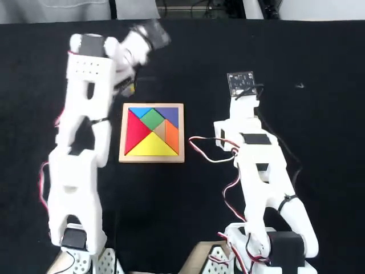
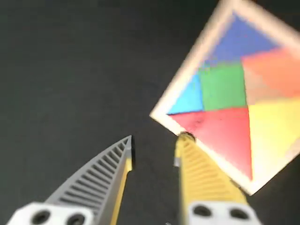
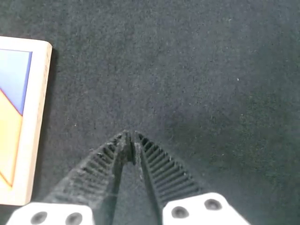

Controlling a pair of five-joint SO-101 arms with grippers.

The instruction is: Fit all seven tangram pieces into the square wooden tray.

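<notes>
The square wooden tray (image 1: 151, 158) lies in the middle of the black table, filled with coloured tangram pieces: red (image 1: 136, 130), yellow (image 1: 153, 145), green (image 1: 153, 119), orange (image 1: 172, 134), light blue (image 1: 140, 112) and dark blue (image 1: 169, 114). In the left wrist view the tray (image 2: 187, 61) sits just beyond my left gripper (image 2: 154, 140), which is open and empty, off the tray's corner. My right gripper (image 3: 130, 137) is shut with nothing in it, over bare cloth beside the tray's edge (image 3: 40, 122). The left arm (image 1: 94, 85) stands left of the tray, the right arm (image 1: 245, 114) to its right.
Black cloth covers the table around the tray. Red and white cables (image 1: 208, 151) loop from the right arm toward the tray's right side. Both arm bases (image 1: 74, 240) stand at the near edge.
</notes>
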